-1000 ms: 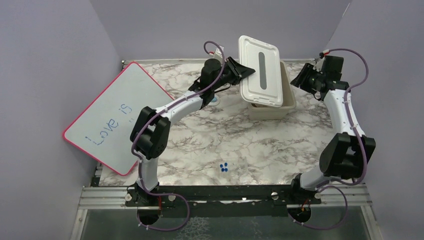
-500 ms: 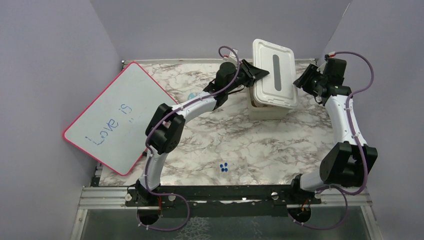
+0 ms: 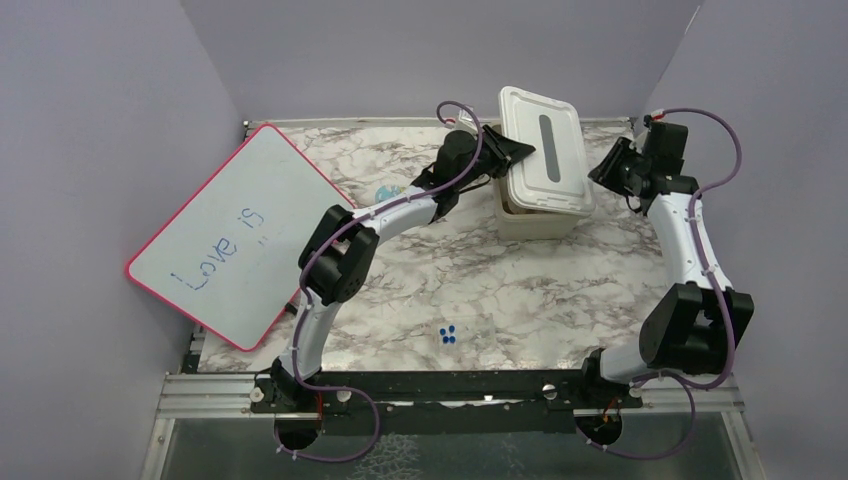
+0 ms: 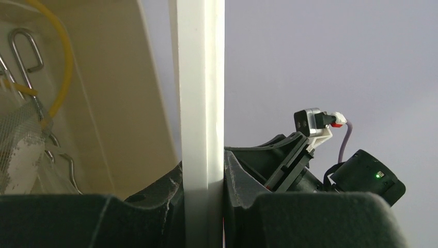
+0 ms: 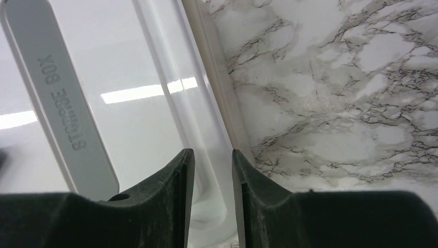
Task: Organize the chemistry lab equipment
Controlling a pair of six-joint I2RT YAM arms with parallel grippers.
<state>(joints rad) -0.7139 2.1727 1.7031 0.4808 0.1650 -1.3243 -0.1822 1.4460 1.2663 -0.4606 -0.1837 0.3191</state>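
Two grippers worked at the white lid (image 3: 545, 140) over the beige storage box (image 3: 548, 222), in the upper centre of the top view. The left gripper (image 3: 512, 150) was clamped on the lid's left edge; in its wrist view both fingers (image 4: 170, 186) pressed flat against the lid's thin white rim (image 4: 201, 93), which ran straight up the middle of the frame. To the left of that rim, inside the box, lay a loop of amber tubing (image 4: 66, 62), the ring handle of metal forceps (image 4: 26, 44) and a patch of wire mesh (image 4: 18, 129), all in the upper left and left of the frame.

The right gripper (image 3: 603, 170) sat at the lid's right edge. Its fingers (image 5: 181, 181) stood narrowly parted at the lid's rim, which showed between them; whether they touched the lid I could not tell. A grey strip (image 5: 67, 103) marked "STORAGE BOX" crossed the left of that frame.

On the marble table (image 3: 520, 290), a pink-rimmed whiteboard (image 3: 230, 235) lay at the left, and small blue pieces (image 3: 448, 335) sat at lower centre.
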